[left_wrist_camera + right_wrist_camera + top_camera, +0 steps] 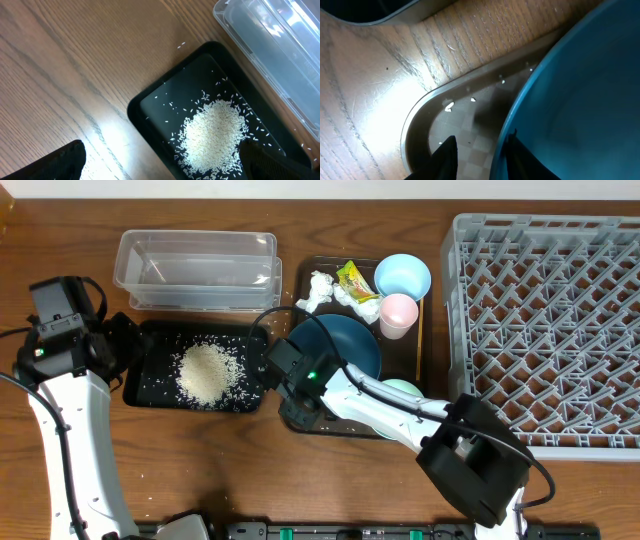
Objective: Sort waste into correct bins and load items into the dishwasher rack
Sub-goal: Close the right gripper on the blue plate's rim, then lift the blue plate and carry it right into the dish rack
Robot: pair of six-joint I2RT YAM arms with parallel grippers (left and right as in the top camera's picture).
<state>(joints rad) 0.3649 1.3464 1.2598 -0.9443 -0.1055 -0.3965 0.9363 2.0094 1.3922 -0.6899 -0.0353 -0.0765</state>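
Note:
The dark blue dish (340,342) lies in the brown serving tray (418,345) with tissues (320,290), a yellow-green wrapper (357,280), a light blue bowl (402,275), a pink cup (398,315) and a mint-green bowl (402,390). My right gripper (290,375) is open, its fingers (480,157) straddling the dish's rim (580,90), one inside and one outside. Rice (207,372) is piled in the black tray (150,385). My left gripper (118,348) is open and empty (165,172) above that tray's left end (137,107). A wooden stick is in view.
The clear tub (195,268) stands behind the black tray and shows in the left wrist view (270,45). The grey dishwasher rack (545,330) fills the right side. A few rice grains (449,106) lie on the brown tray's corner (420,125).

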